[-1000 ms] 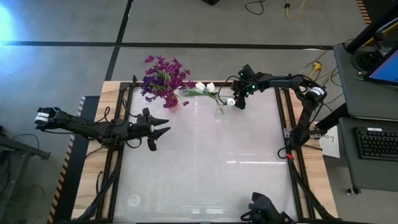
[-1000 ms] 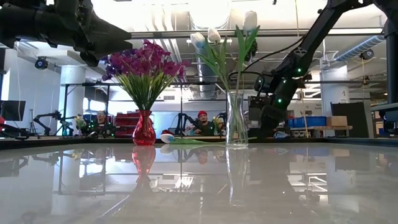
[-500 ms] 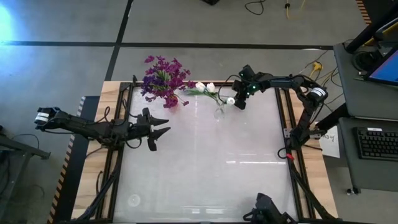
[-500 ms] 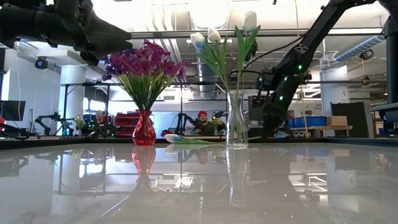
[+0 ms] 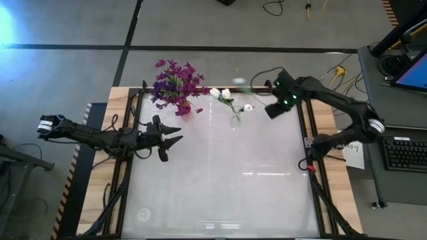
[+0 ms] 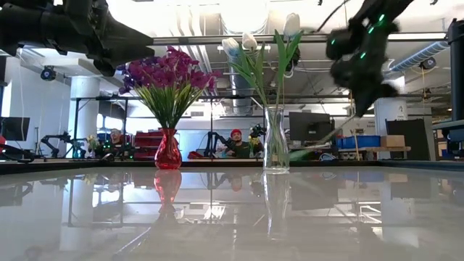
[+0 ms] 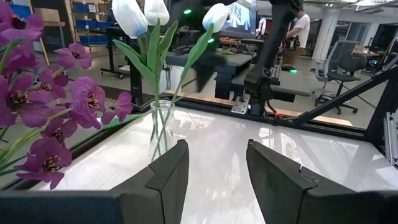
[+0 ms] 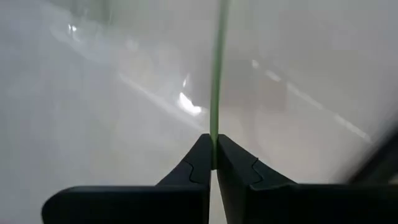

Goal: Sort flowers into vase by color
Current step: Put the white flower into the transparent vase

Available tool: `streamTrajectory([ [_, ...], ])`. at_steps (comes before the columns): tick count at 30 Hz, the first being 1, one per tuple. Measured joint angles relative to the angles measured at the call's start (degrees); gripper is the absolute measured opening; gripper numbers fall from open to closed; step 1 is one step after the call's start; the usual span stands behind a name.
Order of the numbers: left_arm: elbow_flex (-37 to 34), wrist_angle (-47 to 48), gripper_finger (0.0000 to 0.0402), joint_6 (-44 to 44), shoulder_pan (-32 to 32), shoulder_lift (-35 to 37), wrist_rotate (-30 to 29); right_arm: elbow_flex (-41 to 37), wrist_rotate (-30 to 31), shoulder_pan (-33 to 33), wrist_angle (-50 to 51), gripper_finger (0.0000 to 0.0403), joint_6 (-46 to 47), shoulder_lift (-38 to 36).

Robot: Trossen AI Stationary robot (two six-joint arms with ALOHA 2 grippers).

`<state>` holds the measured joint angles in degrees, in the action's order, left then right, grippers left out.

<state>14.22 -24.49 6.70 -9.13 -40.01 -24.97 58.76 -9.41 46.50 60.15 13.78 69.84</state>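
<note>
From my console, the left pincer [image 5: 175, 137] hovers over the tabletop's [image 5: 220, 187] left side, fingers apart and holding nothing, with wide bare surface ahead of it. Near the far edge, the red vase [image 6: 167, 153] holds the purple flowers [image 5: 175, 85]. Just to its right, the clear vase [image 6: 275, 139] holds the white tulips [image 6: 246, 45]. Further right, near the far right corner, the right pincer [image 8: 214, 163] is raised off the tabletop, pressed together on a thin green stem [image 8: 217, 68]. I cannot make out that stem's blossom: the arm is blurred in the low view, and only a faint pale smear [image 5: 240, 81] shows above. The near half of the tabletop lies open.
</note>
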Motion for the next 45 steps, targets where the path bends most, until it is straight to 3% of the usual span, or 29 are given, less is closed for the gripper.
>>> streamTrajectory([
  [9, 0.0, 0.03, 0.0149, 0.8, 0.0, -0.02, 0.0, -0.02, -0.26, -14.75, 17.27, 0.0009, 17.37, -12.48],
  [14, 0.0, 0.03, 0.0149, 0.74, 0.0, -0.02, 0.02, -0.03, -3.42, -25.89, 18.2, 0.0009, 26.59, -13.53],
  [20, 0.0, 0.04, 0.0149, -0.94, 0.0, -0.02, 0.0, -0.04, -2.57, -38.72, 17.05, 0.0015, 38.61, -10.89],
  [24, 0.0, 0.18, 0.0149, -0.91, 0.0, -0.04, 0.02, -0.24, -3.17, -44.67, 16.37, 0.0049, 44.17, -7.83],
  [30, 0.0, 2.21, 0.0149, 0.03, 0.0, -0.05, 0.03, -0.57, -9.84, -53.55, 10.75, 0.0142, 48.74, -2.39],
  [32, 0.0, 2.14, 0.0149, 0.48, 0.0, -0.07, 0.04, -0.57, -4.29, -54.58, 10.69, 0.0174, 49.73, -0.56],
  [36, 1.61, 0.54, 0.0149, 3.1, -0.08, 0.08, 0.09, -2.54, 14.98, -54.73, 5.95, 0.0225, 52.7, 3.29],
  [38, 2.78, 0.9, 0.0149, 3.29, -0.13, 0.17, 1.45, -4.46, 21.71, -54.71, 0.37, 0.0239, 52.54, 5.37],
  [41, 3.54, 2.05, 0.0149, 2.85, -0.13, -0.16, 4.41, -7.21, 24.29, -52.51, -6.23, 0.0247, 49.97, 9.32],
  [45, 3.85, 1.79, 0.0149, 3.49, -0.22, -0.26, 5.0, -8.98, 29.99, -48.67, -7.62, 0.0242, 50.19, 14.42],
])
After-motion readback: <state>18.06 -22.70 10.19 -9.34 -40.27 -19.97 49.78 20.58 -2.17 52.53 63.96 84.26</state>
